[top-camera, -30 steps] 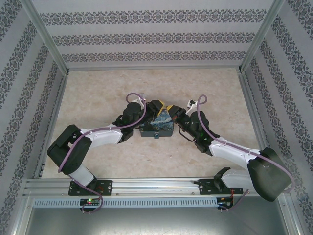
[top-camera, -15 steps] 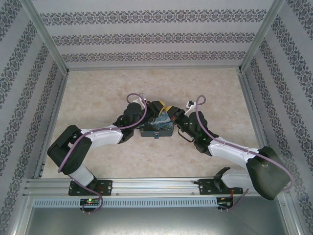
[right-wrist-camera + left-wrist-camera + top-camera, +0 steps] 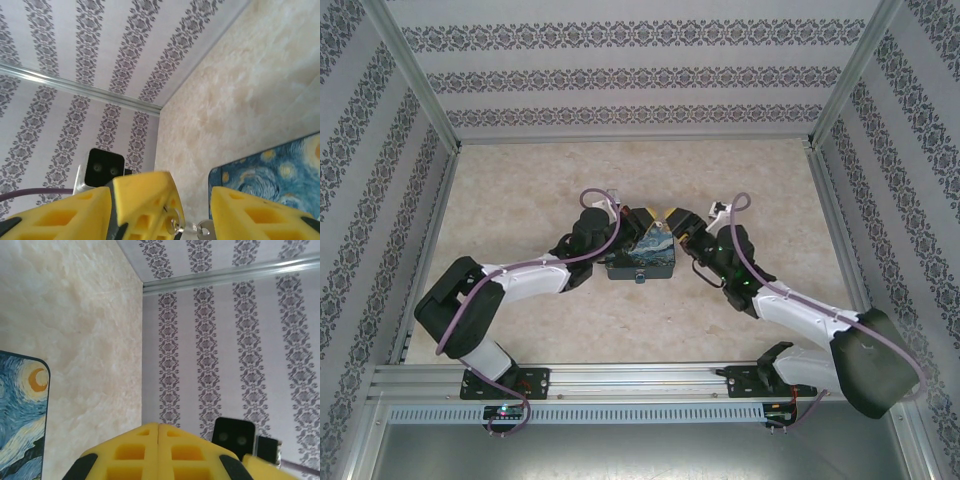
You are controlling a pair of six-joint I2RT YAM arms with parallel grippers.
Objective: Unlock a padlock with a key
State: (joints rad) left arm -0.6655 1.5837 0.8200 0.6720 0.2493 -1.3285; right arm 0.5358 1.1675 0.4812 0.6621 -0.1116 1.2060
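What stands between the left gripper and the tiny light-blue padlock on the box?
The shut left gripper, seemingly pinching the small metal key, sits between the open yellow fingers of the right gripper. The tiny light-blue padlock hangs on the near face of the blue night-sky box, and the box top lies between.

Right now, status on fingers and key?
Left fingers shut, right fingers open, close by. Small metal piece, likely the key, by left tips. Padlock at near edge of night-sky box.
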